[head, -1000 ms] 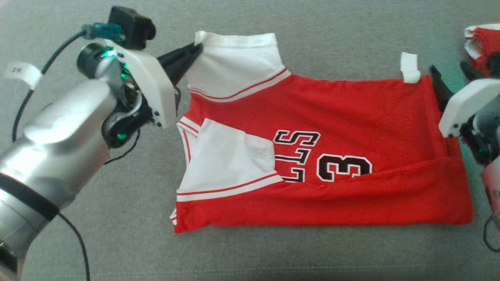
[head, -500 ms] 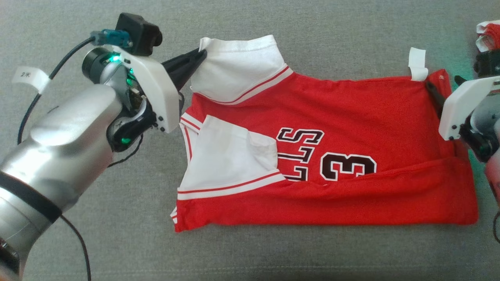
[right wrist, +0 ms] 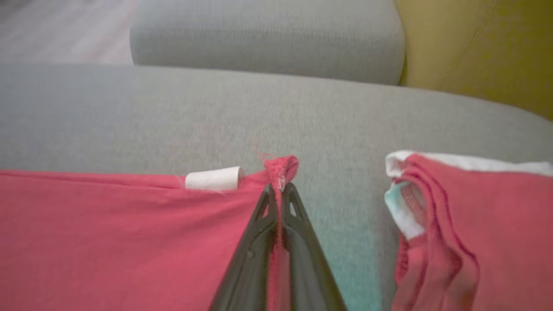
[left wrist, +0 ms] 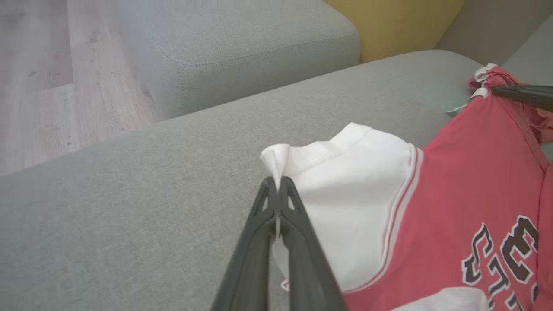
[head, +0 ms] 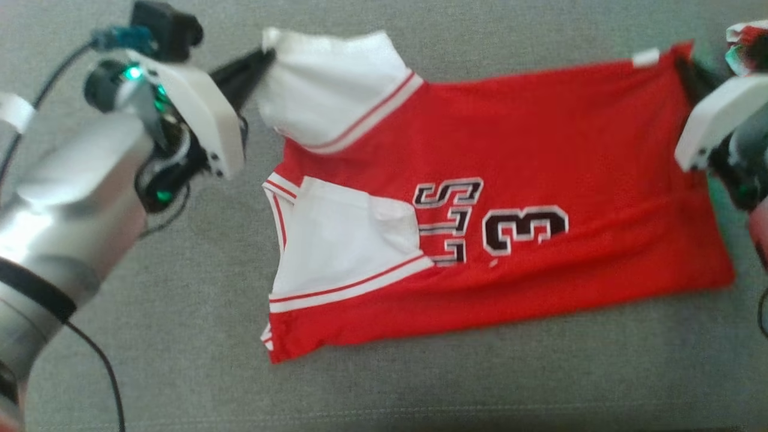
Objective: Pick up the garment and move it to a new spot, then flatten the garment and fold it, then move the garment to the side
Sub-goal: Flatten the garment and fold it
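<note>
The garment (head: pixel 540 150) is a red jersey with white sleeves and a black "3", lying half folded on a grey sofa seat. My left gripper (head: pixel 264 57) is shut on the far white sleeve's corner (left wrist: pixel 276 162); the dark fingers (left wrist: pixel 276 224) pinch the cloth. At the far right, my right gripper (head: pixel 690 66) is shut on the red hem corner (right wrist: pixel 281 168), beside a white tag (right wrist: pixel 211 178). The far edge is stretched between both grippers; the near part rests on the seat.
A second folded red and white garment (right wrist: pixel 475 224) lies just right of my right gripper, at the head view's top right corner (head: pixel 747 42). Beyond the grey seat (head: pixel 180 312) are a grey cushion (left wrist: pixel 259 47), a yellow cushion (left wrist: pixel 393 21) and wooden floor (left wrist: pixel 52 77).
My right gripper has closed on the red hem corner. Both grippers have drawn the garment's far edge away, and the fold along the near side has flattened.
</note>
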Motion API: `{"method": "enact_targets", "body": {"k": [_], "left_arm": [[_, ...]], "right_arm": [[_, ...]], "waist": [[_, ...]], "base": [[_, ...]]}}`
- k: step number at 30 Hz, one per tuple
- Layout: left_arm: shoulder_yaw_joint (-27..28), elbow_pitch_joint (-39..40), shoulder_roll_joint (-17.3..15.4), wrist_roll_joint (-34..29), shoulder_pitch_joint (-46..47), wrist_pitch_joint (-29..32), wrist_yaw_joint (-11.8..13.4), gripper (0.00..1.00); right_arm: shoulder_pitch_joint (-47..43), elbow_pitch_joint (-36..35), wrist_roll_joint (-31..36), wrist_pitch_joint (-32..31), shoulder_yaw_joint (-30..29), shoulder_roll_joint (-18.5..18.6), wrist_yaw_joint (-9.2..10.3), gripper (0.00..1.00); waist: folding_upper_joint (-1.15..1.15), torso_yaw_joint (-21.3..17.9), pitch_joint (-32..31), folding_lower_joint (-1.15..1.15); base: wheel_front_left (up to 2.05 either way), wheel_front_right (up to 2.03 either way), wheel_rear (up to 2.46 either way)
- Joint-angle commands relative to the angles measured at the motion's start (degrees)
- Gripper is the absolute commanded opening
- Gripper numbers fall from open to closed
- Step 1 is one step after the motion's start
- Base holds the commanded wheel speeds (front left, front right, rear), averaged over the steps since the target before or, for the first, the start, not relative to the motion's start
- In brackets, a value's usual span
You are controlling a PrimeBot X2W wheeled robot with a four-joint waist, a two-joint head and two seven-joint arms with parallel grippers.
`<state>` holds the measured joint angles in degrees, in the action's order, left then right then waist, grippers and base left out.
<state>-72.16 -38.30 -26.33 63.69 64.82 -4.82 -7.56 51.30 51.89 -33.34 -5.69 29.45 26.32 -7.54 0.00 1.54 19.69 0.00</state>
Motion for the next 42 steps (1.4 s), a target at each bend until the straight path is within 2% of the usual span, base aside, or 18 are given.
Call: {"method": "enact_targets", "body": {"k": [1,6,16,21,24,27,29,35,40,42], "left_arm": [[2.5,0.4,-2.2,-0.2,4.3,-0.6,0.1,0.00],[2.2,-2.6,-2.4,-1.4,8.6,-1.5,0.1,0.00],[2.7,-11.3,0.5,-5.1,18.2,-7.6,0.1,0.00],[2.2,-13.0,2.5,-5.4,18.5,-9.1,0.1,0.00],[1.0,-11.8,2.6,-5.7,16.5,-9.4,0.1,0.00],[0.3,-9.9,2.0,-5.4,13.8,-9.6,0.1,0.00],[0.4,-7.8,1.4,-3.1,11.5,-9.7,0.1,0.00],[-0.7,0.6,-2.6,-2.6,5.7,-8.3,0.1,0.00],[-1.1,7.1,-6.0,-2.9,1.7,-4.6,0.1,0.00],[-1.1,9.7,-7.1,-1.3,-0.7,-0.5,0.1,0.00]], "right_arm": [[1.2,-1.2,-0.3,0.9,0.3,1.2,0.05,0.00],[5.3,-0.9,-1.7,4.1,0.6,0.5,0.05,0.00],[12.5,0.9,-2.5,9.8,3.3,-0.8,0.05,0.00],[13.4,2.4,-4.1,12.9,4.5,-1.3,0.05,0.00],[12.1,2.6,-5.2,14.2,6.2,-0.6,0.05,0.00],[9.9,2.3,-7.3,14.4,7.9,0.8,0.05,0.00],[8.3,1.8,-9.0,14.3,8.9,1.9,0.05,0.00],[3.0,-1.2,-12.9,13.1,14.1,6.7,0.05,0.00],[-0.9,-4.4,-15.6,11.4,19.4,11.2,0.05,0.00],[-2.2,-5.8,-16.6,10.2,21.9,12.8,0.05,0.00]], "waist": [[0.00,-0.1,0.3,0.00],[0.00,-0.6,1.9,0.00],[0.00,-1.4,5.0,0.00],[0.00,-1.0,5.0,0.00],[0.00,-0.3,4.2,0.00],[0.00,0.4,2.8,0.00],[0.00,0.8,1.8,0.00],[0.00,2.3,-0.9,0.00],[0.00,3.3,-2.8,0.00],[0.00,3.5,-3.6,0.00]], "base": [[0.00,0.00,0.00],[0.00,0.00,0.00],[0.00,0.00,0.00],[0.00,0.00,0.00],[0.00,0.00,0.00],[0.00,0.00,0.00],[0.00,0.00,0.00],[0.00,0.00,0.00],[0.00,0.00,0.00],[0.00,0.00,0.00]]}}
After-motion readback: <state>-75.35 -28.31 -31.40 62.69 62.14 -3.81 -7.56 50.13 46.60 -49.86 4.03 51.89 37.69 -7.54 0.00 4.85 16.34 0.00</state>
